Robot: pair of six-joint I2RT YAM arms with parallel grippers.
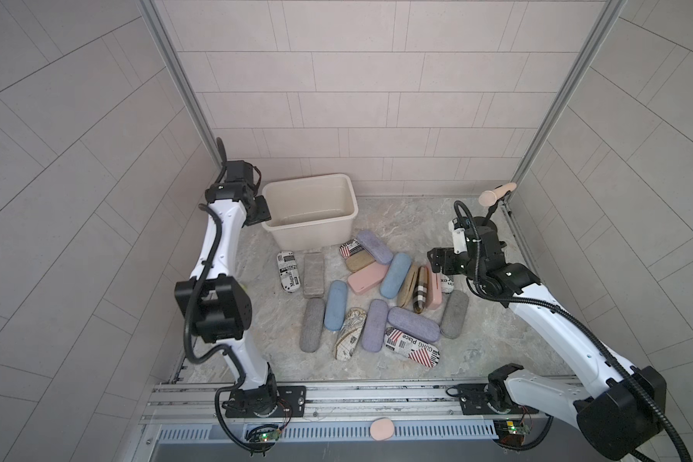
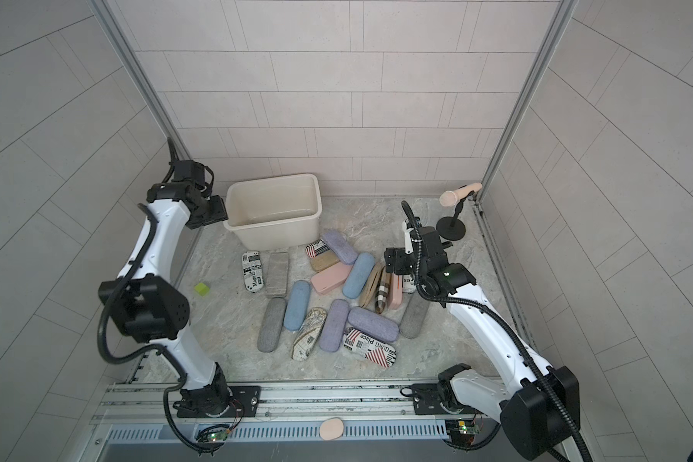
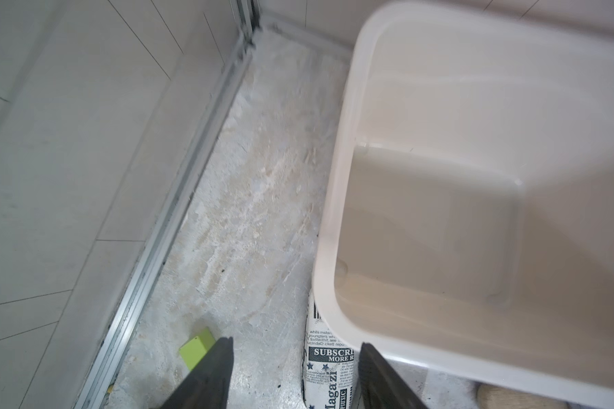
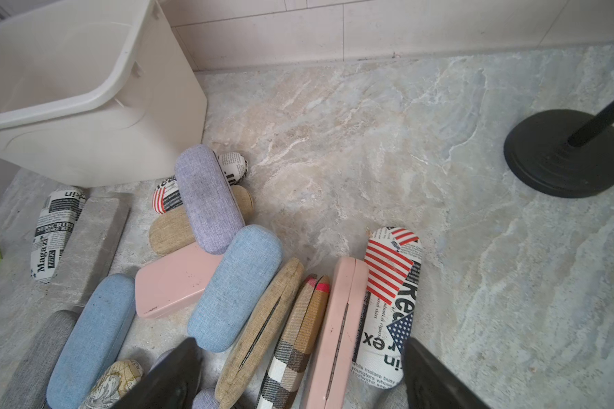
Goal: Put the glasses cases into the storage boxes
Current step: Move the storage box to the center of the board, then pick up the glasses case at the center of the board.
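The storage box is one cream bin (image 1: 309, 236) (image 2: 273, 236) at the back left, and nothing lies inside it. Several glasses cases lie piled on the stone floor in front of it: a newspaper one (image 1: 288, 271), a pink one (image 1: 367, 277), a light blue one (image 1: 395, 275) and a flag one (image 1: 411, 347). My left gripper (image 1: 263, 210) (image 3: 295, 343) hangs open and empty beside the bin's left rim (image 3: 337, 198). My right gripper (image 1: 437, 260) (image 4: 300, 340) is open above the tan (image 4: 263, 325), plaid (image 4: 298, 340) and pink cases standing on edge and the flag-print one lying flat.
A microphone on a black round-based stand (image 2: 451, 229) is at the back right. A small green cube (image 2: 202, 289) (image 3: 196, 348) lies near the left wall. A pink oval object (image 1: 381, 428) rests on the front rail. Tiled walls close in three sides.
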